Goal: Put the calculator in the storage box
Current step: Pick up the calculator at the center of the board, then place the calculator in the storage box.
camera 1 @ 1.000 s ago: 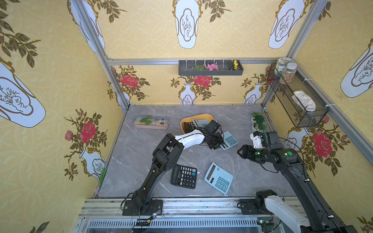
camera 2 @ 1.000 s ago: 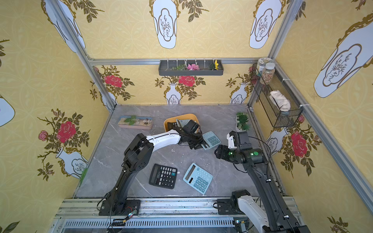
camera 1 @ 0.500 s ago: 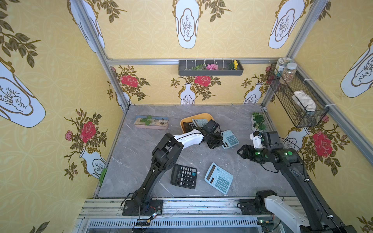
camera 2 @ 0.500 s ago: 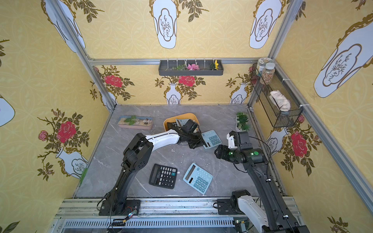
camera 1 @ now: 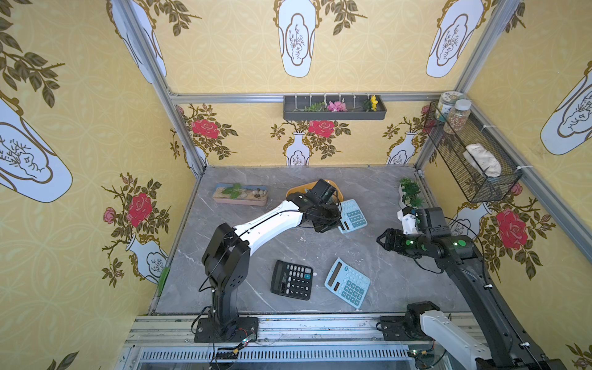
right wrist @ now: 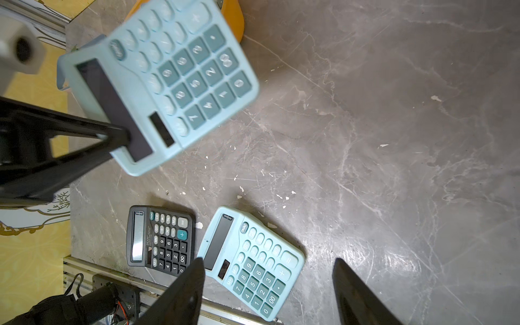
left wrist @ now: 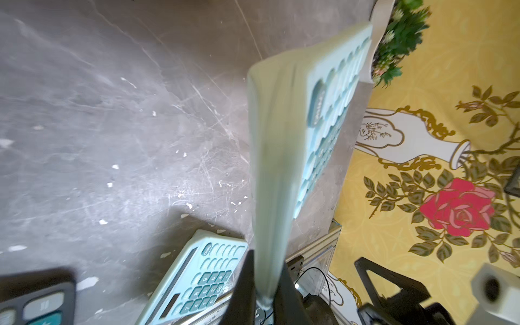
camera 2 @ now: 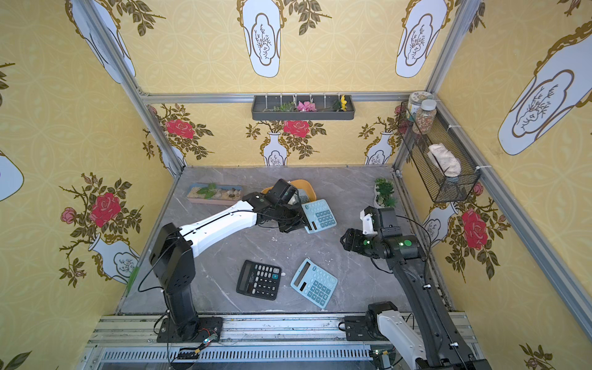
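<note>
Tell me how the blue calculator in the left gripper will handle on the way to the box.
The held calculator looks rigid: it juts straight, unsagging, from the left gripper. Pinched only at its display end, it may pivot. Smooth plastic could slip.

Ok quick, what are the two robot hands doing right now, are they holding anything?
Left gripper: closed, holding a blue calculator by its edge.
Right gripper: open, holding nothing.

Both top views look down on the whole table [camera 1: 384, 198]; wrist views sit close above it.
</note>
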`<action>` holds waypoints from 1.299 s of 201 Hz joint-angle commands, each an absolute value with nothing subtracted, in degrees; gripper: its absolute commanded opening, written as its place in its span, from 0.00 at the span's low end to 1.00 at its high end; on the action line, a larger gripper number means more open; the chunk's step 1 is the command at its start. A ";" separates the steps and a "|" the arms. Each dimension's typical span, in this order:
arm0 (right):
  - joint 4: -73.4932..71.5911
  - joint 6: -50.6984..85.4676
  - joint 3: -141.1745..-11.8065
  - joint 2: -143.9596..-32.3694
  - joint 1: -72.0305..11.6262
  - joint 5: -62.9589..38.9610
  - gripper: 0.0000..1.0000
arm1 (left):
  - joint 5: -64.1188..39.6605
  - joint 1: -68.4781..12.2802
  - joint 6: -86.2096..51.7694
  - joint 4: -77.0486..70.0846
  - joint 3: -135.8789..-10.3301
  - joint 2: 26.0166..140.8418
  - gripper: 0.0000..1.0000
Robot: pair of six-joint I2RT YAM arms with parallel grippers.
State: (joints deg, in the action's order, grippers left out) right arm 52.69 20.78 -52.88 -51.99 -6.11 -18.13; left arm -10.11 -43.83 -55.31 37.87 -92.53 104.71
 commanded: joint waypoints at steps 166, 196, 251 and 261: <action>50.71 21.32 -53.18 -53.45 -5.74 -19.34 0.73 | -3.48 -33.05 -53.26 69.84 -138.66 133.12 0.00; 50.80 21.27 -52.98 -53.35 -5.76 -19.34 0.73 | -4.25 -32.61 -53.44 69.08 -139.03 134.31 0.00; 50.54 21.28 -52.27 -53.26 -5.63 -19.25 0.73 | -5.91 -32.34 -53.08 70.12 -143.27 138.39 0.00; 50.46 21.36 -52.09 -53.28 -5.70 -19.25 0.73 | -6.14 -32.26 -53.16 70.00 -143.74 138.77 0.00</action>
